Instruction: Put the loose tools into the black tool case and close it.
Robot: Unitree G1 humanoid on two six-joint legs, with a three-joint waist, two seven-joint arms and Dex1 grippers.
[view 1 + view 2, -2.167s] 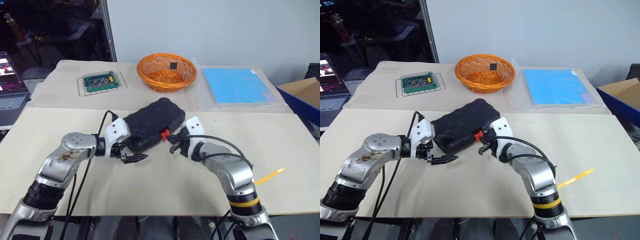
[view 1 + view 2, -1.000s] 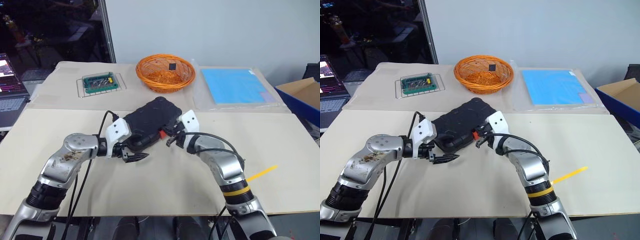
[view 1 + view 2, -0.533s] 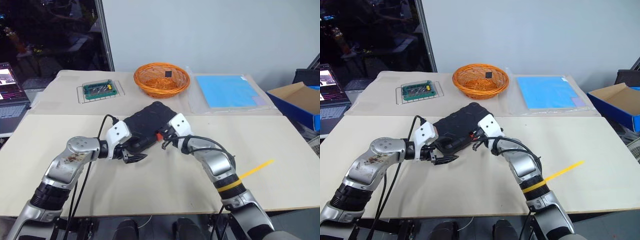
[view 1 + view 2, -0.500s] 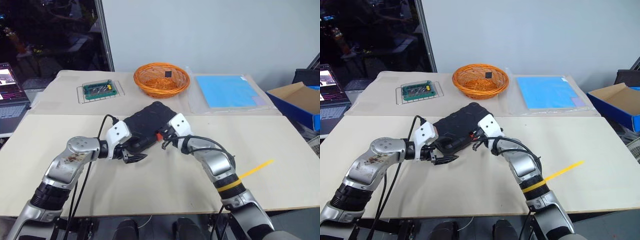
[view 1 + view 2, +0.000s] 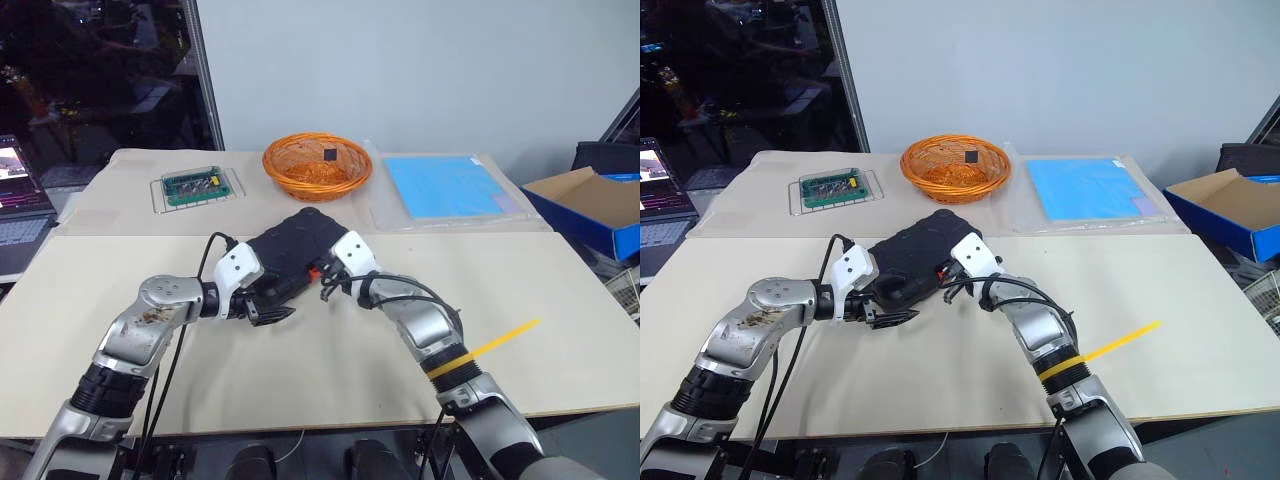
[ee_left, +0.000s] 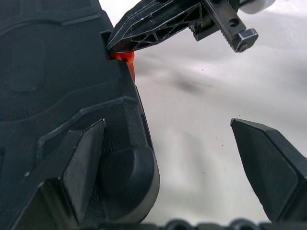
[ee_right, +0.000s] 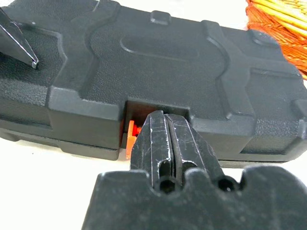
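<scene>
- In your head views, the black tool case (image 5: 295, 252) lies shut on the desk (image 5: 560, 300), in front of the orange wicker basket (image 5: 317, 166) and set at a slant to the desk's edge.
- You have the left gripper (image 5: 268, 312) at the case's near left corner and the right gripper (image 5: 327, 288) at the orange latch (image 5: 314, 271) on its front side.
- Further back you can see a green circuit board (image 5: 196, 184) on a wire rack, a blue sheet (image 5: 445, 186) to the right of the basket, and a yellow strip (image 5: 502, 338) on the desk near the right arm (none of them touched).
- In your left wrist view, the left gripper's fingers (image 6: 81, 167) stand wide apart: one lies against the case's rounded corner (image 6: 127, 170), the other hangs over bare desk, so nothing is clamped.
- That same view shows you the right gripper's tip (image 6: 144, 24) against the latch (image 6: 125, 60).
- In your right wrist view, the right gripper (image 7: 165, 129) has its fingers pressed together, holding nothing, its tip in the latch recess with the orange latch (image 7: 132, 132) just beside it.
- You also see the lid fully down along the case's front edge (image 7: 86, 103).
</scene>
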